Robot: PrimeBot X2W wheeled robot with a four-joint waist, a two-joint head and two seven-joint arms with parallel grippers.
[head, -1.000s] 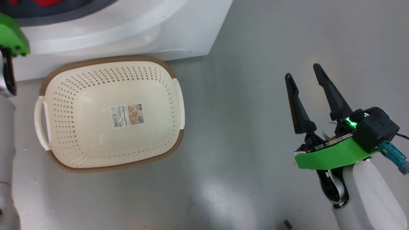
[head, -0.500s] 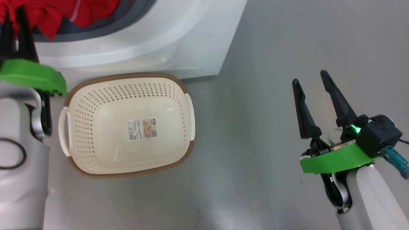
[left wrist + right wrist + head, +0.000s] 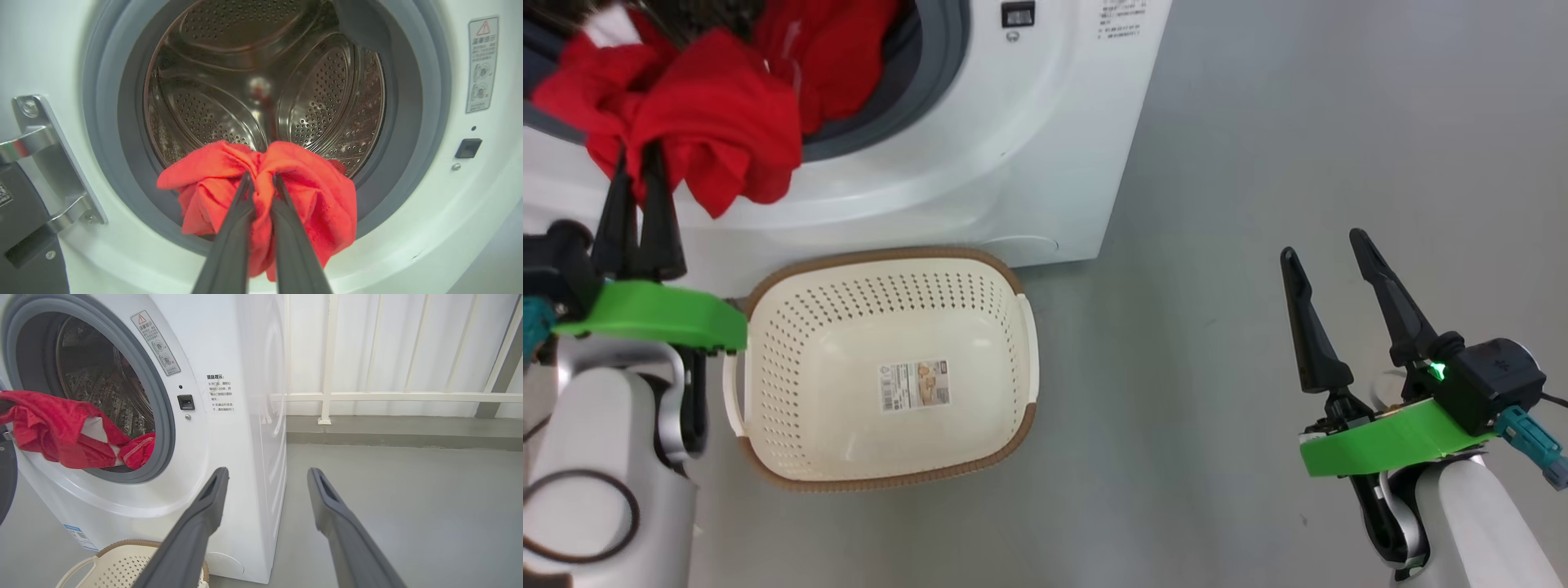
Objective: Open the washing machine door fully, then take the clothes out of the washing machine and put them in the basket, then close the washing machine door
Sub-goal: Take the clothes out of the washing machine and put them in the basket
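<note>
My left gripper [image 3: 637,159] is shut on the red clothes [image 3: 698,122], holding the bundle in front of the washing machine [image 3: 1013,147] opening. In the left wrist view the clothes [image 3: 302,192] bunch around my closed gripper [image 3: 261,179] before the steel drum [image 3: 261,77]. One more red piece with a thin white stripe [image 3: 137,451] drapes over the grey gasket [image 3: 163,412]. The cream basket [image 3: 792,343] stands on the floor below the machine, holding nothing but its sticker. Far to the right, over bare floor, my right gripper [image 3: 1327,245] stays open. The door's hinge bracket [image 3: 45,155] shows at left.
Grey floor [image 3: 1258,122] spreads to the right of the machine. A white railing and wall [image 3: 388,375] stand behind the machine's right side. The basket's brown rim [image 3: 122,544] sits close against the machine's front base.
The head camera has tilted up, bringing the drum opening into view. My left gripper has come out of the drum toward me with the red clothes in it. The right arm has risen a little.
</note>
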